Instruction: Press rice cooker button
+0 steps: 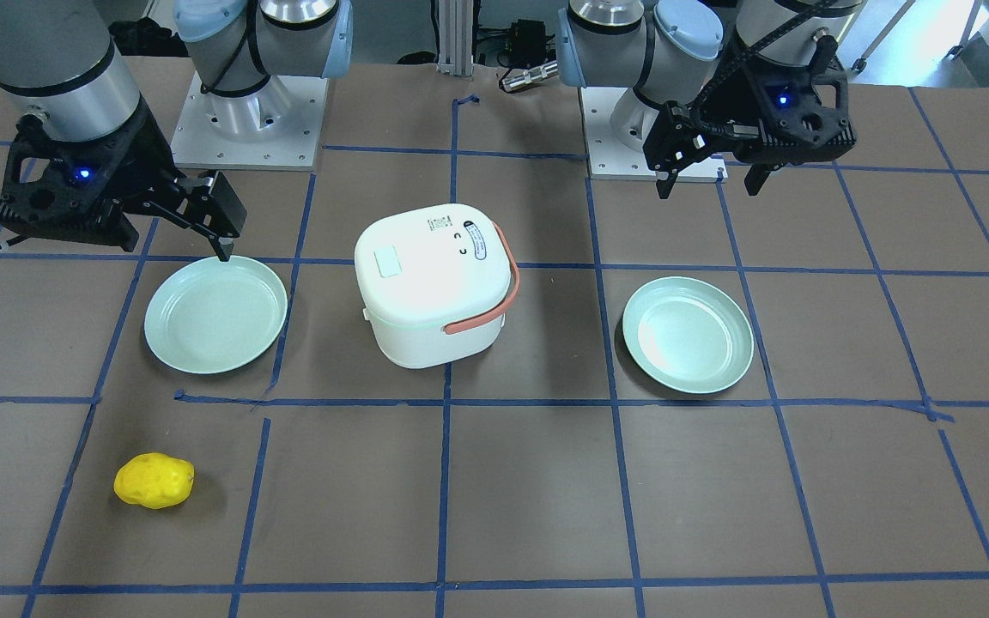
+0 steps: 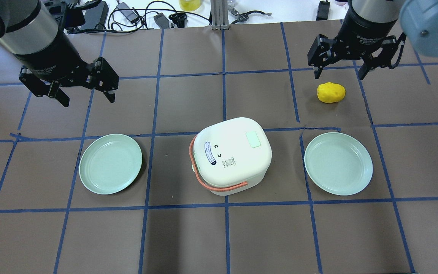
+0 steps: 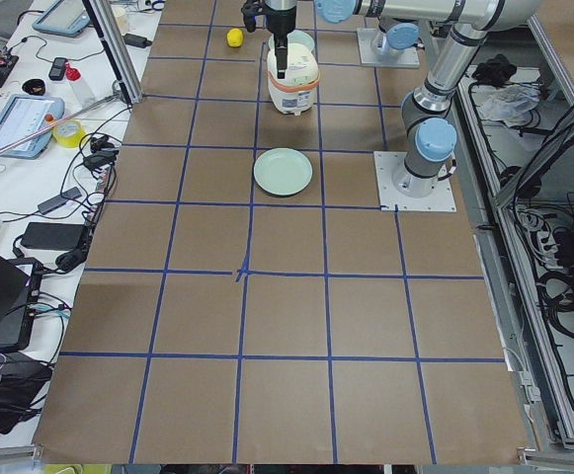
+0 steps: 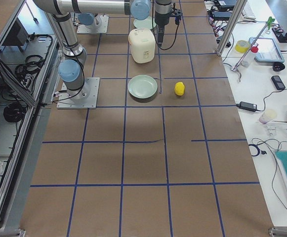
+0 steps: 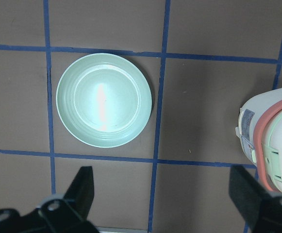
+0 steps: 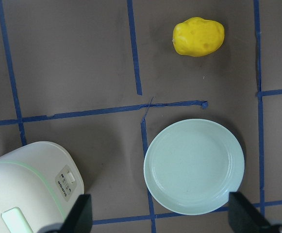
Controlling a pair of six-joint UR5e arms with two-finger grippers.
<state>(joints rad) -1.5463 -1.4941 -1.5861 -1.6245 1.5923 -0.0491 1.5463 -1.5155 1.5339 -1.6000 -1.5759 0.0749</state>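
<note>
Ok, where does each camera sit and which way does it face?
Front-facing: across the table, facing the robot; left claw on its right, right claw on its left.
Overhead: behind the robot, looking forward and down; both claws.
Exterior left: table end on robot's left, looking along it; left arm nearer.
Exterior right: opposite end; right arm nearer.
Left wrist: down on the left plate; claw at bottom.
Right wrist: down on the right plate and yellow object; claw at bottom.
All six share the rice cooker.

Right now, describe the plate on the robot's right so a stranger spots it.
Start at the white rice cooker mid-table, flanked by two pale green plates. The right plate, unlike the left plate, has a yellow potato lying near it.
</note>
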